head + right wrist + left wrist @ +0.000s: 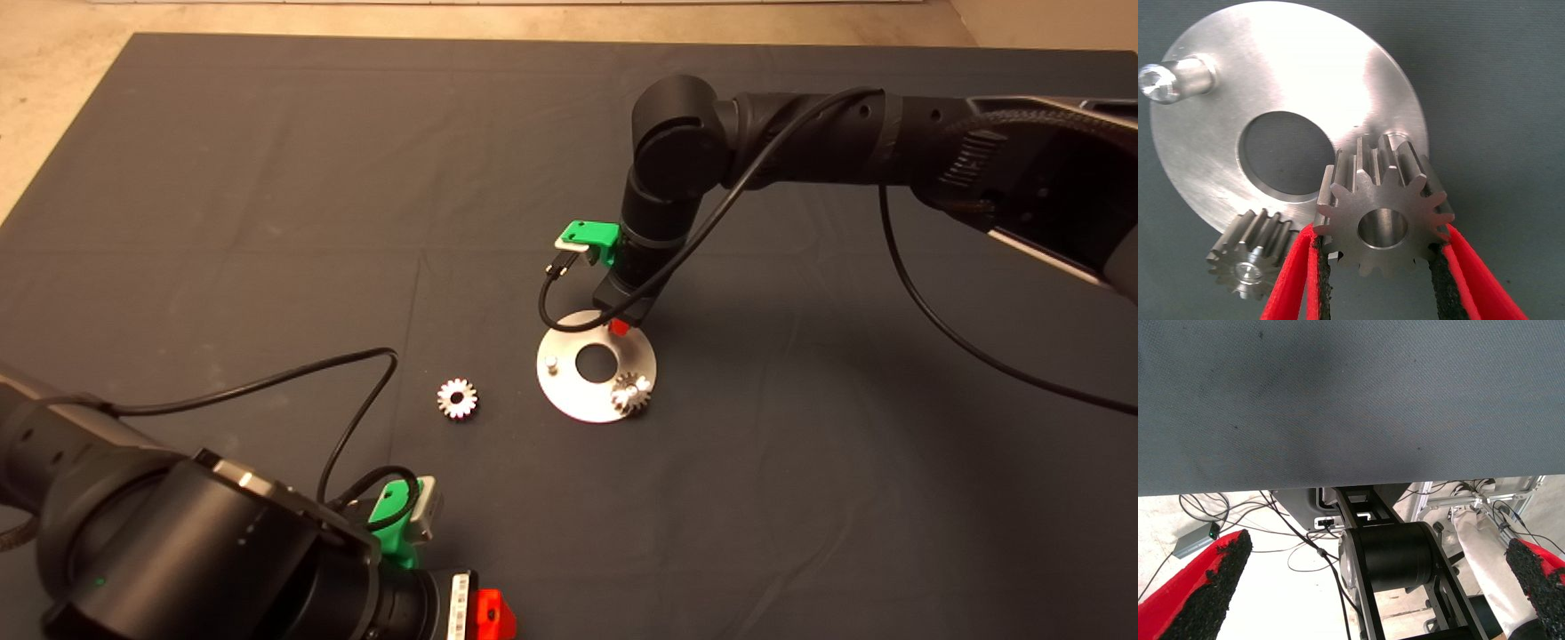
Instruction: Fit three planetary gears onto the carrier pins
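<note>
- One small toothed silvery gear (632, 392) sat on a pin of the flat round silver disc (569, 391).
- The right gripper (1379, 267), fingers pinching a second gear (1381, 217), hovered over the disc.
- The bare silver pin (1175, 78) and the third gear (457, 398), lying on the table's dark mat (267, 222), remained.
- The left gripper (1371, 580) waited with fingers spread.

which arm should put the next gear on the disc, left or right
Right. Its tool already grips a gear just above the disc, where one gear sits on a pin. The left tool waits open at the mat's near edge, holding nothing.

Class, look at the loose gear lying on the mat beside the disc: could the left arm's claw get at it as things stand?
Probably yes. The loose gear lies alone on the mat, nothing over it, and the left claw waits open nearby; the right claw is busy over the disc.
</note>
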Controlling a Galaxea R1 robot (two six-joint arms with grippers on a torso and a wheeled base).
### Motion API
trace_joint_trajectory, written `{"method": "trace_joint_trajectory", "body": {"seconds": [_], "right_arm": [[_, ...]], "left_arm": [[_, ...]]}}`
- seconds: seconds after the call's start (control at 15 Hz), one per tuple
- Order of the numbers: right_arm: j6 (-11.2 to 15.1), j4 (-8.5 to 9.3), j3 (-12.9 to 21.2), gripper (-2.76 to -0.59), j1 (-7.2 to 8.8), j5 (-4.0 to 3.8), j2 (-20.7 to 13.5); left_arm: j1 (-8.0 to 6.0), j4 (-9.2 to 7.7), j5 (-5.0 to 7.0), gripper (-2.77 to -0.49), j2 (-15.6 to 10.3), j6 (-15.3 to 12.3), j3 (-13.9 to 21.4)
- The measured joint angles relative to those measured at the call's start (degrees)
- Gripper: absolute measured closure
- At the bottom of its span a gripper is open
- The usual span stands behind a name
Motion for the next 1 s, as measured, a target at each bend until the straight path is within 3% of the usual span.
{"method": "trace_joint_trajectory", "body": {"seconds": [0.53,1.0], "right_arm": [[-0.01,-0.02,-0.1,-0.8,-0.09,-0.2,0.17],[-2.27,0.05,-3.24,-0.8,0.13,0.52,0.23]], "left_arm": [[0.0,0.01,0.0,-2.77,0.0,0.0,0.0],[0.0,0.04,-0.02,-2.77,0.0,0.02,0.0]]}}
